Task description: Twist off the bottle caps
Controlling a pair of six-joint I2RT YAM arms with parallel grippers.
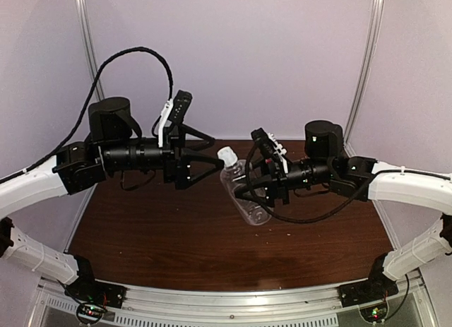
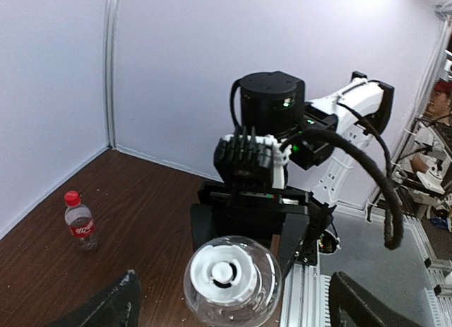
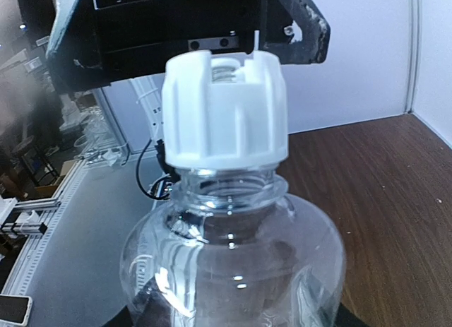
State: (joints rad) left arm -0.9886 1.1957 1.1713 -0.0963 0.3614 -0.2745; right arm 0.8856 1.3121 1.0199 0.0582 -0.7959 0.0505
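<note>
Item: small clear plastic bottle with red label (image 2: 79, 222), red round screw cap (image 2: 71, 198) on; upright on the dark brown wooden table (image 1: 176, 235), well apart from the plain bottle, untouched. Item: left gripper (image 1: 212, 162), open; its fingers (image 2: 116, 302) stand wide to either side of the plain bottle's cap and touch nothing. Item: white ribbed plastic screw cap (image 3: 224, 108), seated on the neck of the plain bottle and facing the left gripper head-on. Item: plain clear plastic bottle (image 1: 248, 196), unlabelled, held tilted in the air above the table, neck toward the left gripper. Item: right gripper (image 1: 256, 187), clenched on the plain bottle's body below the shoulder, half closed. Step, as judged: unscrewing the white cap, with the left gripper still moving in for the first twist and the cap not yet off. Next move calls for the left gripper to close squarely on the cap's ribs and turn while the right gripper keeps the plain bottle from rotating; red cap remains to do.
</note>
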